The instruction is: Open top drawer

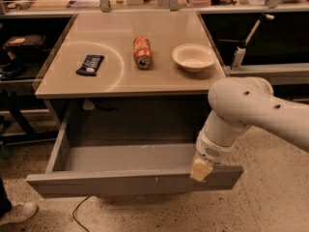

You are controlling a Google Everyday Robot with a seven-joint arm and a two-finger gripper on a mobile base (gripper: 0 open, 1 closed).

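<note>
The top drawer (120, 180) stands pulled far out from under the tan counter (130, 79), and its plain grey inside is bare. Its grey front faces me along the lower part of the view. My gripper (201, 169) sits at the drawer front's top edge near the right end, with its cream-coloured fingertip over the rim. The white arm (251, 110) comes in from the right. The lower drawers are hidden behind the open front.
On the counter lie a dark snack packet (90, 64), an orange can on its side (142, 51) and a white bowl (193, 57). A cable (77, 211) runs on the speckled floor under the drawer. A shoe (17, 210) shows at the lower left.
</note>
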